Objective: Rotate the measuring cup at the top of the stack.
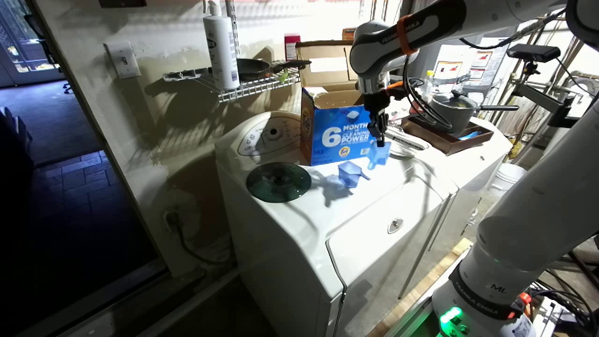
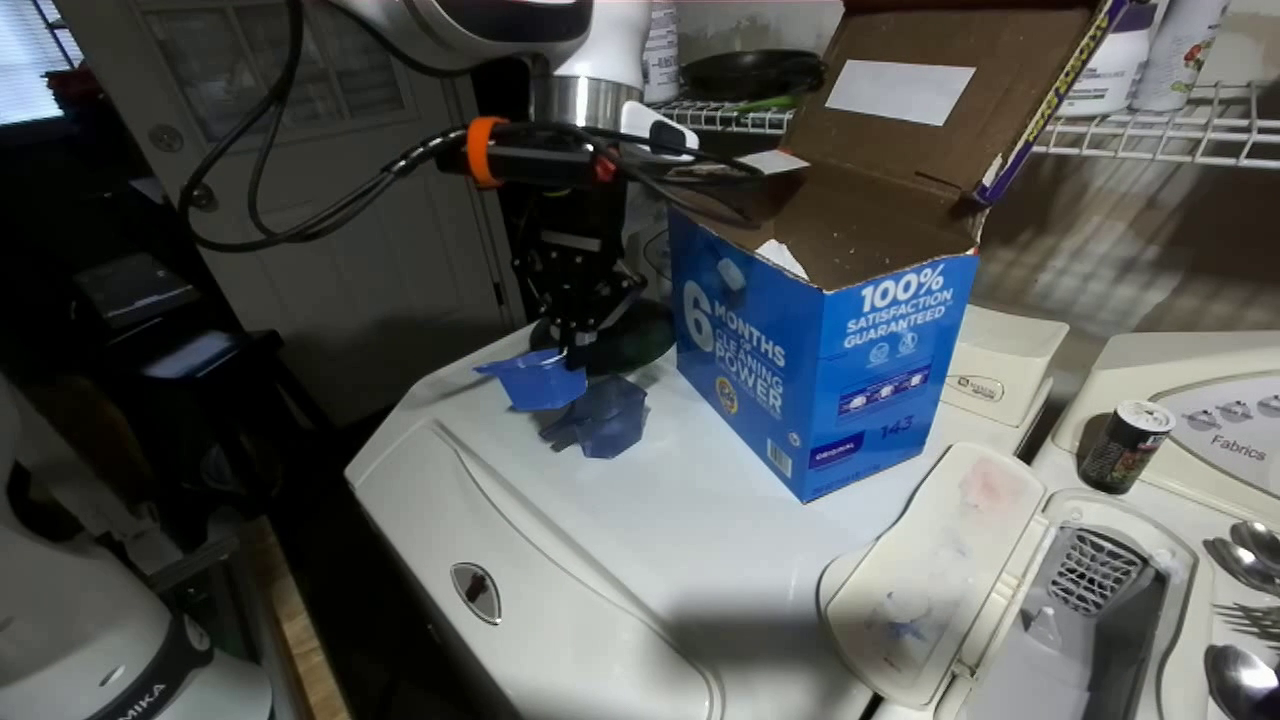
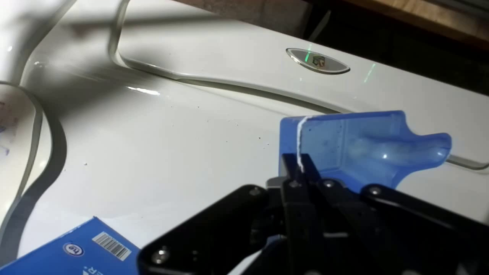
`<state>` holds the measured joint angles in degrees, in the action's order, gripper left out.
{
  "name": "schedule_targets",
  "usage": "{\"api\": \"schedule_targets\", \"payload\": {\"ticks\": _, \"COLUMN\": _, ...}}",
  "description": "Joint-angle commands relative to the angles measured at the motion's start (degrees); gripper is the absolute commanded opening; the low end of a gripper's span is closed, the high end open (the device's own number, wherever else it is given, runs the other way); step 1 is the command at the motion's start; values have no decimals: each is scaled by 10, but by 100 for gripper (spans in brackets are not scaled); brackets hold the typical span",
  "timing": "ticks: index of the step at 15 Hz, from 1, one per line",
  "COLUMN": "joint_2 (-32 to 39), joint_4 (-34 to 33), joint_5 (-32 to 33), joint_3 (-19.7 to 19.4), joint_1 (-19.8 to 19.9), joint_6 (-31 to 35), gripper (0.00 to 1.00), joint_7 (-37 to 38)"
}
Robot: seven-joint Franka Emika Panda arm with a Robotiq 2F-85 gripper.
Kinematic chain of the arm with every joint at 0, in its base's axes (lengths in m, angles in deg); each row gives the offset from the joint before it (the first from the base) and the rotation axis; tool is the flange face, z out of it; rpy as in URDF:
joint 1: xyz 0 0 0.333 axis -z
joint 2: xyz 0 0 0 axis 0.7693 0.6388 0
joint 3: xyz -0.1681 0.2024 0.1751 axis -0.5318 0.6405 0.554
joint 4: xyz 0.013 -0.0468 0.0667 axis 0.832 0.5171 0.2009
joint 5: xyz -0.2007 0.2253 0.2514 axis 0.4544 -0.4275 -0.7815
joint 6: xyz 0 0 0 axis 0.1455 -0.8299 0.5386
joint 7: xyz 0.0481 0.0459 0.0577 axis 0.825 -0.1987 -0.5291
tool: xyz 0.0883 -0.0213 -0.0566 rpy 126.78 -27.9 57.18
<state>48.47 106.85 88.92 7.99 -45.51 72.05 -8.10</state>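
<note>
Black fingers (image 3: 293, 196) are clamped on the edge of a blue measuring cup (image 3: 366, 152); in the wrist view a white line along that edge runs down between the tips. Beneath them spreads the desk (image 2: 680, 510), the white top of a washing machine, and over it reaches a white Franka Emika arm (image 1: 529, 206). A white wire shelf (image 1: 262, 89) runs along the wall behind, seen in both exterior views. Toward the back of the desk stands a blue Tide box (image 2: 850, 370), printed with a large white 6, its cardboard lid raised. Past it, in an exterior view, a brown tray (image 1: 470, 143) has a grey, lidded saucepan (image 1: 454, 112) in it. On the shelf, a dark frying pan (image 1: 252, 69) lies near a tall white bottle (image 1: 221, 54). A dark green disc (image 1: 290, 189) lies flat on the desk, near the box. Between the disc and the raised cup, in an exterior view, a second measuring cup (image 1: 350, 173), also blue, sits on the desk, its handle toward the front; whether more cups are nested in it cannot be told. The clamped cup is in the air, near the second one but apart from it, its handle pointing away from the fingers.
</note>
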Motion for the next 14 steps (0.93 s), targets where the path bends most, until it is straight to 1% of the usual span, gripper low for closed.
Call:
{"api": "schedule_targets", "payload": {"ticks": 1, "joint_2": 16, "joint_4": -4, "joint_5": 28, "joint_3": 1, "joint_1": -11, "joint_6": 25, "gripper": 1, "joint_7": -78}}
{"api": "schedule_targets", "payload": {"ticks": 6, "joint_2": 25, "joint_4": 12, "joint_5": 42, "joint_3": 6, "joint_1": -19, "joint_6": 111, "gripper": 1, "joint_7": -141}}
{"api": "schedule_targets", "payload": {"ticks": 11, "joint_2": 25, "joint_4": 34, "joint_5": 71, "joint_3": 18, "joint_1": -25, "joint_6": 197, "gripper": 1, "joint_7": -163}}
{"api": "schedule_targets", "payload": {"ticks": 14, "joint_2": 26, "joint_4": 44, "joint_5": 97, "joint_3": 24, "joint_1": -27, "joint_6": 229, "gripper": 1, "joint_7": -176}}
